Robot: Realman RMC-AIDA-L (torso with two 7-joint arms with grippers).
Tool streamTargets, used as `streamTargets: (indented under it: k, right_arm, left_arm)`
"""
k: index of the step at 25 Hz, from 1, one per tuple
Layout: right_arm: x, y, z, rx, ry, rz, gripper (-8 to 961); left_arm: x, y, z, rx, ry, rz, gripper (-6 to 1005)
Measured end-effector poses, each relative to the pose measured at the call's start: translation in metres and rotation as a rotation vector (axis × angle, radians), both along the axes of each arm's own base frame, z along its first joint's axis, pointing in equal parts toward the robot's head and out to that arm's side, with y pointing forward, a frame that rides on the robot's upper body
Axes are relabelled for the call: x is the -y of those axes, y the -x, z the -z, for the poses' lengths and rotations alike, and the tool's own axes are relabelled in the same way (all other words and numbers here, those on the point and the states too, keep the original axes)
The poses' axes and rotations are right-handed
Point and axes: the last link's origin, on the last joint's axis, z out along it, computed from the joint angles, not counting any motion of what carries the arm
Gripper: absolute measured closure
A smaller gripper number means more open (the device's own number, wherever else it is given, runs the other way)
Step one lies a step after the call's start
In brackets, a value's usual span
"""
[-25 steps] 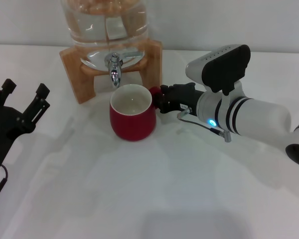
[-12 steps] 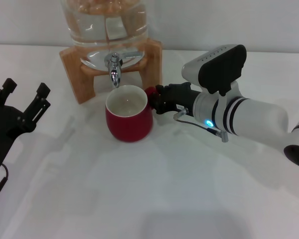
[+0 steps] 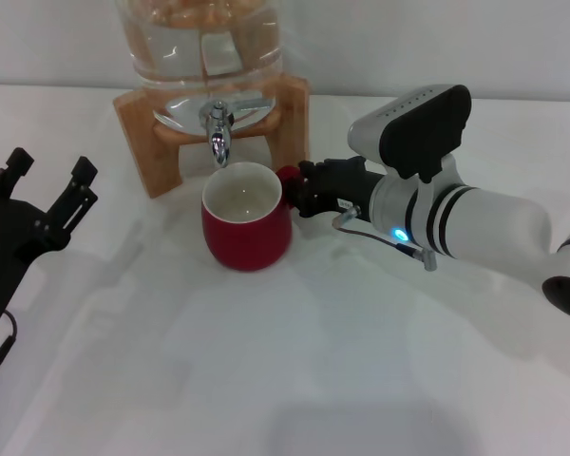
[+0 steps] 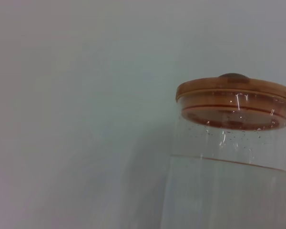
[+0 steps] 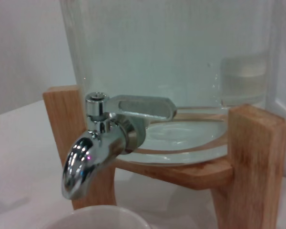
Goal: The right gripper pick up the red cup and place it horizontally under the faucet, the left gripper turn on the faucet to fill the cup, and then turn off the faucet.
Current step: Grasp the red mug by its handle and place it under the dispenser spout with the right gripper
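- Red cup (image 3: 246, 231) stands upright on the white table (image 3: 294, 361), its white inside open to us in the head view; we see it just in front of the wooden stand (image 3: 138, 133), with its mouth directly below the faucet (image 3: 217, 128).
- At the cup's right side we see the right tool (image 3: 299, 190), its black fingers clamped on the red loop handle (image 3: 288, 177); its white arm, with black bands and a small blue light, stretches off to the right above the table.
- In the right wrist view we see the chrome faucet (image 5: 102, 148) close up, its spout curving down and its flat lever (image 5: 143, 107) lying level along the base of the glass jar (image 5: 181, 57); a sliver of the cup's white rim (image 5: 93, 217) shows right beneath the spout.
- We find the left tool (image 3: 47, 185) at the table's left edge, well apart from cup and faucet; its two black fingers stand apart with nothing between them.
- From the left wrist view we see only the upper part of the jar with water inside, its wooden lid (image 4: 234, 93), and a plain pale wall behind.
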Motion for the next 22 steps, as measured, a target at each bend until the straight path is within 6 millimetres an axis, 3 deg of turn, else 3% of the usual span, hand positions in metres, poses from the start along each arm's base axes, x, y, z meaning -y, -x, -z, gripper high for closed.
streamTargets:
  k: [22]
  right_arm:
    - [0.0035,-0.0037,-0.0006,-0.004,-0.006,-0.033,530]
  left_arm:
    - [-0.0021,0.0002,0.0002,-0.001,0.001,-0.006,108]
